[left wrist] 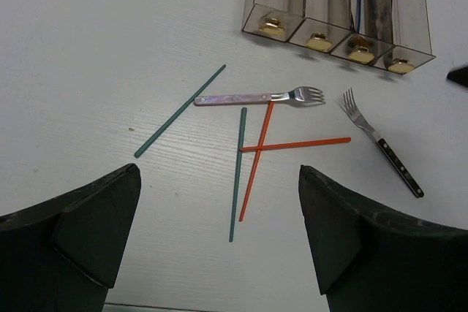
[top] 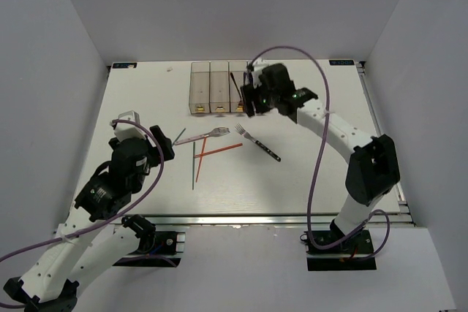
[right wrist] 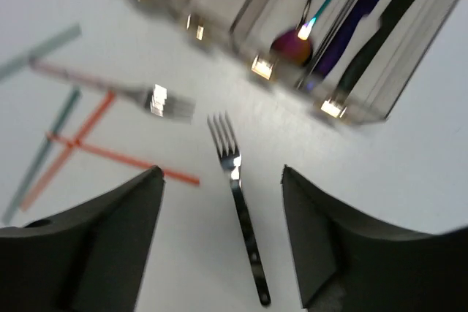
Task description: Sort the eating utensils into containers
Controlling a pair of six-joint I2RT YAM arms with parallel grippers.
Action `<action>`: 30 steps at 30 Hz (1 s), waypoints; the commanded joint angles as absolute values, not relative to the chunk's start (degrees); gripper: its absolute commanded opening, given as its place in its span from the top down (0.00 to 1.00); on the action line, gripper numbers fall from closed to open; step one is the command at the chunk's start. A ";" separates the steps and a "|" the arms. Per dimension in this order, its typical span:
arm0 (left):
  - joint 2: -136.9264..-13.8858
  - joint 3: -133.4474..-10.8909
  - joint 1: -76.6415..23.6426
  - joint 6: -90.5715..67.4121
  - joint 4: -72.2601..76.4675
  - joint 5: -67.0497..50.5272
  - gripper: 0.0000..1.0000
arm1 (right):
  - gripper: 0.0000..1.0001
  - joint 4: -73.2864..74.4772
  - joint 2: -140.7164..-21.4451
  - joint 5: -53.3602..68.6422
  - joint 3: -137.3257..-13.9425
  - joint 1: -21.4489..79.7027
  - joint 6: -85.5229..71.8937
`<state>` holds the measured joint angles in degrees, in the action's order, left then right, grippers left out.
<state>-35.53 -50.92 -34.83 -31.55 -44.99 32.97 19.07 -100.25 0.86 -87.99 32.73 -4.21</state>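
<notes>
The right claw (right wrist: 221, 180) hangs wide and empty over the dark-handled fork (right wrist: 245, 235) directly below it, so probably it should lower straight and pinch the slim handle crosswise.

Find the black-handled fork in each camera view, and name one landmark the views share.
Top external: black-handled fork at centre, right of the red chopsticks.
Left wrist: right side, tines up.
Right wrist: bottom centre.
Landmark: the containers, beyond its tines in every view.
</notes>
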 commanded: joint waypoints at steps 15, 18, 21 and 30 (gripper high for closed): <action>-37.09 -50.62 -34.72 -32.17 -45.53 34.45 0.02 | 0.58 21.09 -105.20 -0.88 -70.66 35.33 5.54; -37.09 -50.63 -34.72 -32.26 -45.53 34.37 0.02 | 0.58 22.50 -108.01 -0.70 -71.10 35.33 5.45; -37.35 -50.54 -34.72 -32.17 -45.35 34.19 0.02 | 0.58 22.50 -109.16 -0.88 -71.10 35.33 5.36; -36.91 -50.54 -34.72 -32.08 -45.26 34.10 0.02 | 1.00 24.43 -108.11 -0.53 -71.46 35.33 3.17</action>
